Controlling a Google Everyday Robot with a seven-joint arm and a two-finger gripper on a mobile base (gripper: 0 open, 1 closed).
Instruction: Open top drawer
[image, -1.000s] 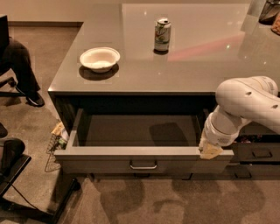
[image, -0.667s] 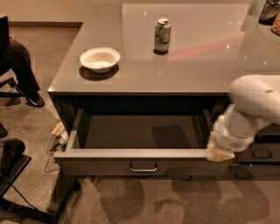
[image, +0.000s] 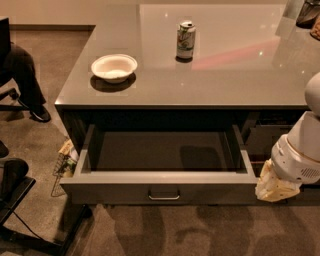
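Observation:
The top drawer (image: 165, 187) stands pulled far out from under the grey counter. Its flat dark-grey front faces me with a small bar handle (image: 163, 196) at the centre. Its broad shallow interior (image: 160, 150) shows empty. My gripper (image: 276, 187) hangs at the end of the white arm, just right of the drawer's front right corner, apart from the handle. Its pale wrapped end points down toward the floor.
A white bowl (image: 114, 67) and a drink can (image: 185, 40) sit on the counter top (image: 225, 75). Other drawers (image: 265, 140) lie behind my arm at right. A wire basket (image: 65, 162) stands left of the drawer. A seated person's leg (image: 22, 80) is at far left.
My arm and gripper have moved right, away from the drawer's front corner. The drawer has come a little further open.

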